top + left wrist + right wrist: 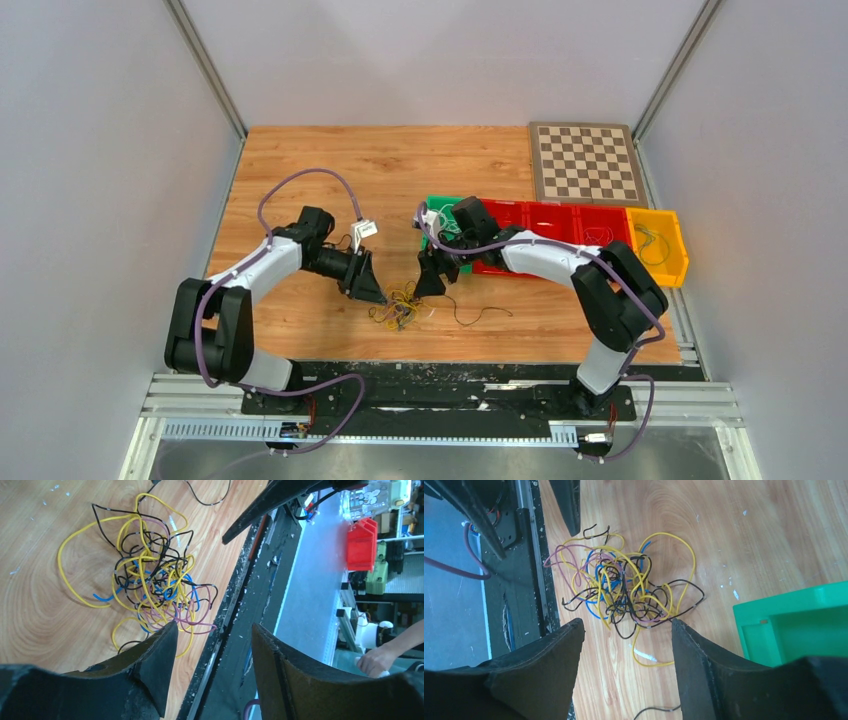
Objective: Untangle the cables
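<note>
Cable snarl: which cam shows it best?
Right wrist. The whole snarl sits unobstructed in frame, with the yellow, blue, black and purplish strands separable. Left wrist is equally close, but the near edge slips behind the left claw. Top external shows only a small, unresolved knot.

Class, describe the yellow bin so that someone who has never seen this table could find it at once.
Find the chessboard in the wooden table's far right corner. A row of bins runs just in front of it. The yellow bin ends that row on the right, the only yellow one beside red bins.
</note>
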Motion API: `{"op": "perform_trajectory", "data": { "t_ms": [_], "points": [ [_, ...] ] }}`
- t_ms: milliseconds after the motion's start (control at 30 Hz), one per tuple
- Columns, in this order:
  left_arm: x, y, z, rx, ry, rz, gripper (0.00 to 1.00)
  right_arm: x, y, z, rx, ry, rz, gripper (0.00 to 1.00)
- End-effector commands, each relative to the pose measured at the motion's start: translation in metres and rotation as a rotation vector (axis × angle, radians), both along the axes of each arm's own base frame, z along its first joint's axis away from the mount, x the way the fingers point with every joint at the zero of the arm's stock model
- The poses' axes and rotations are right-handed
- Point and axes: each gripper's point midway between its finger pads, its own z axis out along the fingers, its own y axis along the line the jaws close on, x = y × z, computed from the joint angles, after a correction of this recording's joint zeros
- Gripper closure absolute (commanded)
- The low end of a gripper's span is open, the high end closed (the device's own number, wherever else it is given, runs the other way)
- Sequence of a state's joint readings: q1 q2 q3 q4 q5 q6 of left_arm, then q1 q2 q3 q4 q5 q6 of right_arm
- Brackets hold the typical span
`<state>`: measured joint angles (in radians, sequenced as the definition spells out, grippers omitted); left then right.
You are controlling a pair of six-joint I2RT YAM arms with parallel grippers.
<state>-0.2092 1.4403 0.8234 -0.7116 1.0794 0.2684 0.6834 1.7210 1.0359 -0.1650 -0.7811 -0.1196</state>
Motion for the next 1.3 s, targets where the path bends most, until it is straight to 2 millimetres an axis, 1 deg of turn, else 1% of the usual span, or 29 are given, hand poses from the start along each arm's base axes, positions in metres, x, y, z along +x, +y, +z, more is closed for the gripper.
{"op": "perform_trajectory", "data": {
  "t_ms": [0,33,100,233,333,367,433,467,500,567,600,667,767,800,833,867,900,1033,1067,1100,1133,1167,1200,1233,1267],
  "points": [
    [0.01,-0.005,0.0,-0.031,-0.141,-0.028,0.37,0.007,0.022,0.01,0.07,-0.031,0.007,0.37],
    [0.013,-0.005,-0.004,-0.015,-0.141,-0.012,0.37,0.006,0.023,0.007,0.066,-0.027,0.008,0.38],
    [0.015,-0.007,-0.005,-0.021,-0.139,-0.002,0.37,0.003,0.025,0.001,0.053,-0.024,0.007,0.38],
    [0.012,-0.014,-0.012,0.025,-0.13,-0.032,0.38,-0.001,0.026,-0.011,0.024,-0.017,-0.004,0.38],
    [0.013,-0.015,-0.016,0.052,-0.13,-0.032,0.38,-0.002,0.027,-0.021,0.006,-0.012,-0.011,0.38],
    [0.012,-0.015,-0.017,0.056,-0.126,-0.032,0.39,-0.002,0.027,-0.024,0.0,-0.004,-0.015,0.38],
    [0.013,-0.014,-0.02,0.071,-0.118,-0.026,0.45,-0.002,0.026,-0.032,-0.017,0.01,-0.023,0.39],
    [0.014,-0.014,-0.021,0.074,-0.113,-0.022,0.5,-0.002,0.026,-0.036,-0.024,0.017,-0.024,0.39],
    [0.013,-0.014,-0.022,0.076,-0.107,-0.023,0.54,0.001,0.028,-0.036,-0.014,0.006,-0.029,0.39],
    [0.014,-0.015,-0.023,0.077,-0.101,-0.027,0.75,0.003,0.03,-0.041,-0.017,0.009,-0.038,0.39],
    [0.014,-0.015,-0.022,0.076,-0.1,-0.03,0.9,0.003,0.03,-0.044,-0.022,0.008,-0.041,0.4],
    [0.01,-0.015,-0.019,0.068,-0.094,-0.044,1.0,0.006,0.031,-0.051,-0.047,-0.02,-0.055,0.41],
    [0.002,-0.016,0.003,0.024,-0.141,-0.057,1.0,0.005,0.032,-0.061,-0.09,-0.076,-0.061,0.45],
    [0.0,-0.016,0.017,0.005,-0.19,-0.054,1.0,0.005,0.032,-0.065,-0.106,-0.087,-0.064,0.47],
    [-0.001,-0.017,0.026,-0.009,-0.203,-0.045,1.0,0.004,0.032,-0.069,-0.119,-0.097,-0.068,0.51],
    [-0.002,-0.016,0.04,-0.027,-0.251,-0.037,1.0,0.004,0.032,-0.072,-0.131,-0.105,-0.068,0.55],
    [-0.001,-0.017,0.051,-0.04,-0.259,-0.021,1.0,0.003,0.031,-0.076,-0.143,-0.112,-0.068,0.58],
    [0.002,-0.014,0.109,-0.103,-0.348,0.044,1.0,0.0,0.024,-0.09,-0.191,-0.146,-0.061,0.68],
    [0.003,-0.01,0.121,-0.114,-0.373,0.065,1.0,0.0,0.021,-0.093,-0.201,-0.149,-0.063,0.69],
    [0.004,-0.009,0.137,-0.133,-0.387,0.078,1.0,-0.001,0.019,-0.095,-0.21,-0.15,-0.061,0.69],
    [0.006,-0.003,0.148,-0.141,-0.405,0.105,1.0,-0.002,0.018,-0.097,-0.214,-0.151,-0.058,0.69],
    [0.008,-0.001,0.166,-0.162,-0.43,0.118,1.0,-0.004,0.017,-0.098,-0.216,-0.149,-0.054,0.7],
    [0.01,0.004,0.179,-0.181,-0.442,0.145,1.0,-0.006,0.015,-0.1,-0.221,-0.145,-0.052,0.7],
    [0.012,0.007,0.198,-0.199,-0.48,0.156,1.0,-0.007,0.013,-0.102,-0.226,-0.141,-0.051,0.7],
    [0.015,0.012,0.212,-0.22,-0.488,0.182,1.0,-0.008,0.012,-0.103,-0.229,-0.137,-0.05,0.7]
  ]
}}
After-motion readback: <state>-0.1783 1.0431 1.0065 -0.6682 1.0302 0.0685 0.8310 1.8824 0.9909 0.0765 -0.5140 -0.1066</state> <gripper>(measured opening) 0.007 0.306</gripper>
